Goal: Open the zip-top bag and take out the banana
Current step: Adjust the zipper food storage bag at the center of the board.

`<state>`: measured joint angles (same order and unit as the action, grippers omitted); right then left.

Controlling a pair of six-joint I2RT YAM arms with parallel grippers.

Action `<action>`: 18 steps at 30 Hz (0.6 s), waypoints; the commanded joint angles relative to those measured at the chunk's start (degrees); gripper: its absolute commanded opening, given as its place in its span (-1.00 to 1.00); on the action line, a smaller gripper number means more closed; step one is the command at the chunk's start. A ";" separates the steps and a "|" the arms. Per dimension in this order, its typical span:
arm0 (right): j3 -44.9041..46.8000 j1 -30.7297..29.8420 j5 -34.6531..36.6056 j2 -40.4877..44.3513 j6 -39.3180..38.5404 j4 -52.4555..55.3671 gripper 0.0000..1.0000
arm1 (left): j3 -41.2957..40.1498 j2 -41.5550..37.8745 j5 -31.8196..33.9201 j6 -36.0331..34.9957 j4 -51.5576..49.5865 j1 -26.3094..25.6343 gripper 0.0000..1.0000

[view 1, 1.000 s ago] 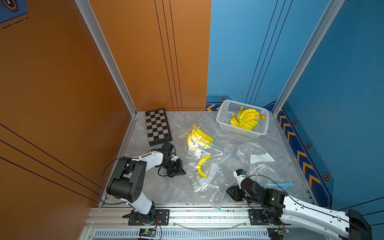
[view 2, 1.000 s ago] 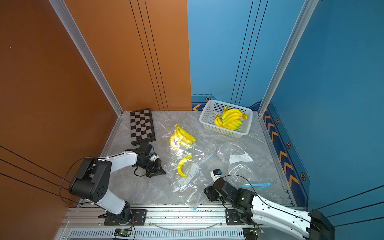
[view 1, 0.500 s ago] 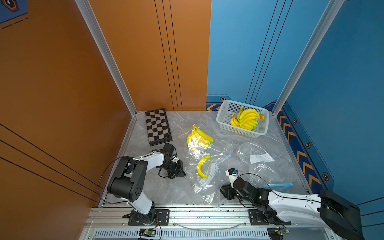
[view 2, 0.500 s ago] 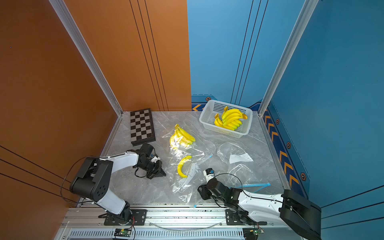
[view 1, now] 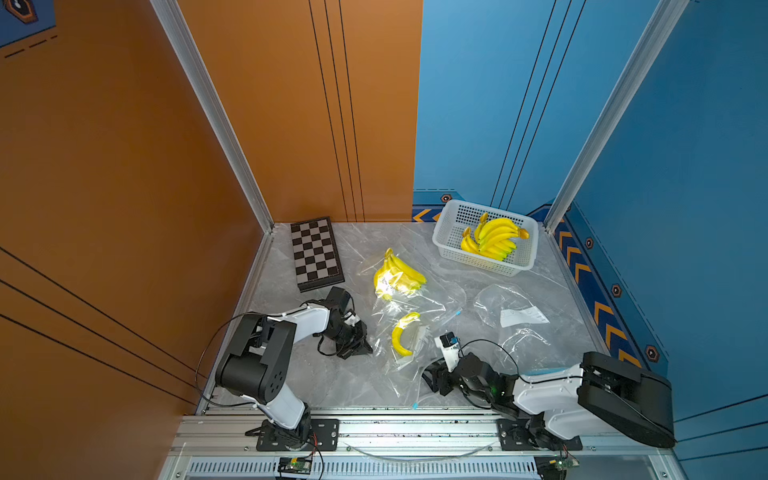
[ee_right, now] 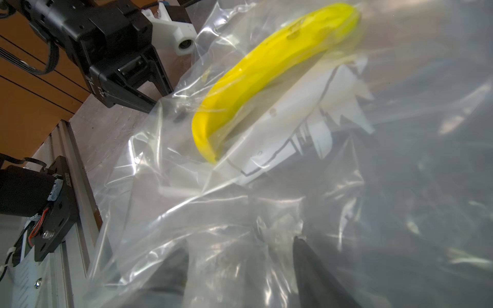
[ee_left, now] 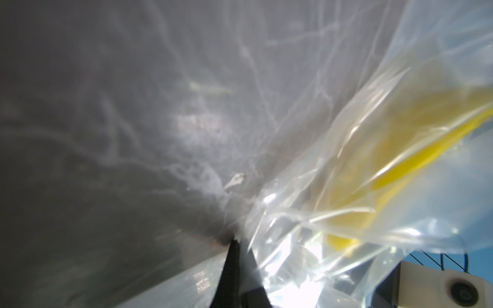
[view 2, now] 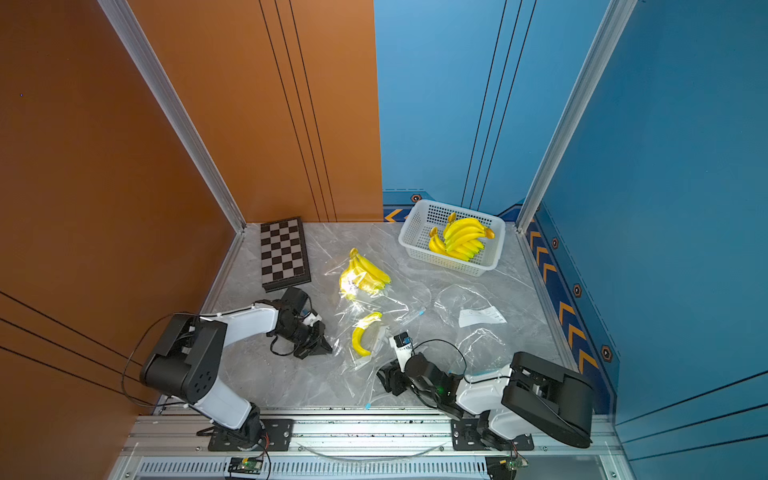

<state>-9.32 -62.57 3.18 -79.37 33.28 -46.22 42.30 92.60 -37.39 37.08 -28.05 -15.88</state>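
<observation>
**A:** ok so where's the banana sitting?

**B:** the banana [view 1: 401,338] is sealed inside the zip-top bag [view 1: 395,376], which lies flat on the table [view 1: 332,386], near the front and roughly in the middle between the two arms. There's a white card [view 1: 419,338] in the bag just right of it

**A:** and the grippers?

**B:** the left gripper [view 1: 362,348] has its jaws pressed together with the tips right at the bag's left edge, but I can't tell if any plastic is actually pinched. The right gripper [view 1: 432,376] is at the bag's near right corner with its jaws apart. In the right wrist view loose film drapes over them, nothing clamped

**A:** other stuff around?

**B:** there's a bagged bunch of bananas [view 1: 399,276] just beyond, a white basket [view 1: 442,245] holding more at the far right, a chessboard [view 1: 316,253] at the far left, and crumpled clear bags [view 1: 511,307] off to the right
</observation>
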 commanded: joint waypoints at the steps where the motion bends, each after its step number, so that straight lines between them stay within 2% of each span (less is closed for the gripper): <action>1: -2.14 -1.78 3.00 -0.50 -6.89 -9.84 0.30 | -0.91 -0.18 1.91 -0.52 -1.90 -0.64 -1.00; 4: -6.75 -3.34 6.84 1.55 -12.91 0.28 0.33 | -0.99 -0.44 1.92 -0.78 -2.17 -0.30 -1.00; 6: -8.02 -3.65 8.98 1.81 -14.72 2.22 0.36 | -0.45 -0.99 1.91 -0.99 -3.01 -0.02 -1.00; 7: -8.33 -3.26 8.47 1.77 -14.73 2.34 0.36 | 0.07 -1.90 2.39 -1.27 -3.94 0.21 -0.88; 8: -8.66 -2.85 7.80 1.81 -14.46 2.98 0.36 | 0.75 -3.71 3.44 -1.42 -5.30 0.47 -0.49; 9: -9.00 -2.42 7.10 1.68 -14.26 3.78 0.36 | 1.73 -6.10 5.08 -1.55 -6.97 0.79 -0.18; 11: -9.22 -1.78 6.17 0.84 -13.49 4.54 0.36 | 4.11 -10.66 6.89 -1.72 -10.24 1.63 0.11; 12: -9.21 -1.53 5.78 -0.02 -13.08 3.82 0.36 | 5.64 -12.63 7.66 -2.07 -12.04 2.01 0.23; 15: -9.99 -0.47 3.78 -3.33 -12.28 1.35 0.35 | 9.85 -15.89 9.08 -3.29 -17.48 2.86 0.41; 18: -12.48 -0.25 2.35 -6.08 -12.01 0.95 0.35 | 11.79 -19.63 9.12 -1.94 -19.08 2.56 0.46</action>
<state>-19.00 -63.18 7.31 -83.53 21.63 -45.41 52.53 75.50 -30.57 35.35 -40.71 -13.13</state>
